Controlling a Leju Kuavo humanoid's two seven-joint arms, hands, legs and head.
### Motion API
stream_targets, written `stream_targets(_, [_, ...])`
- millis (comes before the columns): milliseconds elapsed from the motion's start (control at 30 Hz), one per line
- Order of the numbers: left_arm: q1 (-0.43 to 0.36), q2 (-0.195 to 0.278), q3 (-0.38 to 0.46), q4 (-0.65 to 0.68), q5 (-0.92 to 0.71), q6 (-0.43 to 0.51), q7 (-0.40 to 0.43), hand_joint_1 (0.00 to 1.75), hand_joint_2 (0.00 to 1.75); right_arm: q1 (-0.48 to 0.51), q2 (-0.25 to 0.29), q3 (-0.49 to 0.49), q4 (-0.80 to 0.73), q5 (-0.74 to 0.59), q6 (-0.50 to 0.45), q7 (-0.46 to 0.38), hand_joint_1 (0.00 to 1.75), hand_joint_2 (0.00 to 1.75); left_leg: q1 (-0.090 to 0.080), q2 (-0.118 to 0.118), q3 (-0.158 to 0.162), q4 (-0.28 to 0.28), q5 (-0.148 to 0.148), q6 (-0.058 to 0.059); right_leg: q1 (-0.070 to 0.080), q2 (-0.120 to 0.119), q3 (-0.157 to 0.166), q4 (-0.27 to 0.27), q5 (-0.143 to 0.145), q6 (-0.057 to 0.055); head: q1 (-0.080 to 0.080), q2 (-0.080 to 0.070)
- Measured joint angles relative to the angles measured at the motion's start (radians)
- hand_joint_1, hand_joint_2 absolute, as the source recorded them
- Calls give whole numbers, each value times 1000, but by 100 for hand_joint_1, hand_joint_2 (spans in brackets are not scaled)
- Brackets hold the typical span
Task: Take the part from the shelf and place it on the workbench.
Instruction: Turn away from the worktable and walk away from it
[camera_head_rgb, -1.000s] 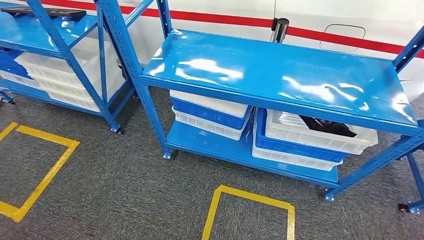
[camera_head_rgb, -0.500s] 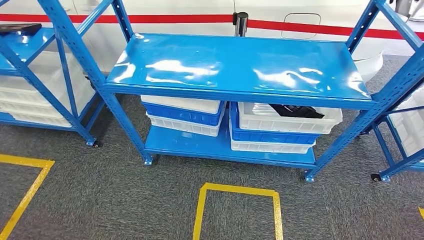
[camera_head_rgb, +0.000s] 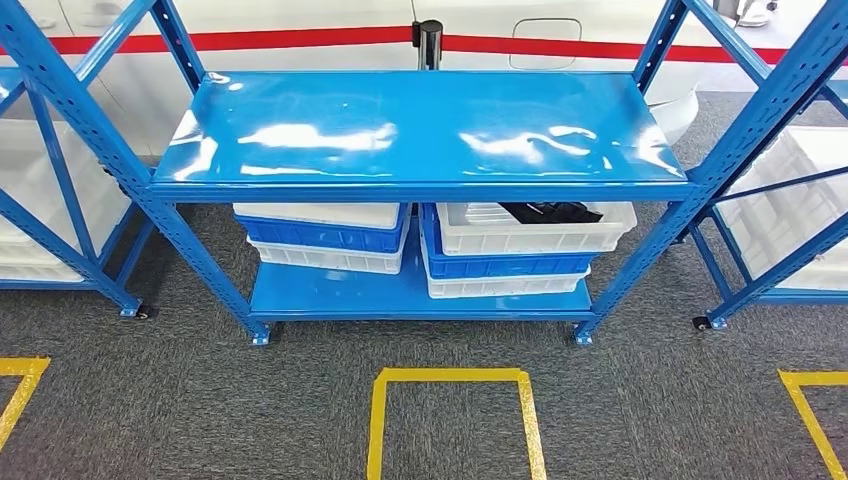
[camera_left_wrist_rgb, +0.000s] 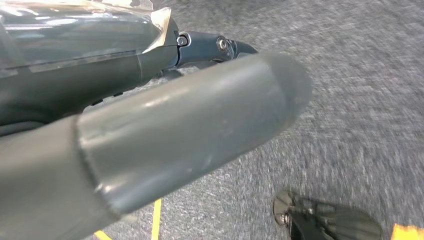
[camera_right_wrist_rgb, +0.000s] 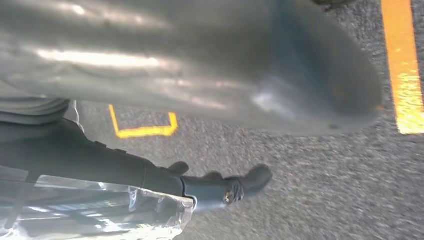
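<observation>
Left hand (camera_left_wrist_rgb: 150, 130), wrist view: grey thumb over carpet, grasp state indiscernible. Right hand (camera_right_wrist_rgb: 210, 75), wrist view: likewise indiscernible. Black part (camera_head_rgb: 552, 212), head view: lying in top white bin (camera_head_rgb: 470, 235), lower level of blue shelf (camera_head_rgb: 420, 140). Yellow floor square (camera_head_rgb: 455, 420) before it.

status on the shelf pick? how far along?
Done: the robot squarely faces the blue shelf, behind the yellow floor square. In hand: nothing; the left hand and right hand hang over carpet, holding nothing. Left: the black part lies in the top white bin on the lower level, untouched; the grasp and the placing on the workbench remain.
</observation>
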Motion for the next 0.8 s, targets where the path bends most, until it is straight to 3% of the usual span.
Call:
stream_targets(133, [-1, -3, 0, 0, 1, 5, 1, 0, 0, -1, -1, 0, 0, 10, 0, 8, 0, 0, -13, 0, -1, 0, 3, 6, -4, -1, 3, -5, 4, 8, 1, 0])
stream_targets(500, [-3, -8, 0, -1, 1, 4, 10, 0, 0, -1, 0, 21, 0, 72, -16, 61, 0, 0, -19, 0, -1, 0, 6, 19, -10, -1, -3, -12, 11, 18, 1, 0])
stream_targets(533, [-3, -8, 0, -1, 1, 4, 10, 0, 44, -1, 0, 26, 0, 78, -14, 66, 0, 0, -19, 0, -1, 0, 6, 19, -10, -1, -3, -12, 11, 19, 1, 0])
stream_targets(633, [-3, -8, 0, -2, 1, 4, 10, 0, 175, -1, 0, 36, 0, 85, -11, 66, 0, 131, -17, 0, -1, 0, 6, 19, -10, -1, -3, -12, 11, 19, 1, 0])
stream_targets(667, [-3, -8, 0, -3, 1, 4, 10, 0, 175, -1, 0, 39, 0, 87, -10, 65, 0, 131, -17, 0, -1, 0, 6, 19, -10, -1, -3, -12, 11, 18, 1, 0])
stream_targets(733, [-3, -8, 0, -4, 1, 4, 9, 0, 175, -1, -1, 46, 0, 91, -10, 65, 0, 44, -16, 0, -1, 0, 6, 19, -10, -1, -2, -12, 11, 18, 1, 0])
stream_targets(767, [-3, -9, 0, -5, 0, 4, 10, 0, 175, -1, -1, 48, 0, 94, -10, 65, 0, 44, -15, 0, -1, 0, 6, 19, -10, -1, -2, -12, 11, 18, 1, 0])
stream_targets(800, [-3, -9, 0, -5, -3, 4, 14, 0, 175, -1, -1, 51, 0, 96, -10, 65, 0, 87, -15, 0, -1, 0, 6, 19, -10, -1, -2, -12, 11, 18, 1, 0])
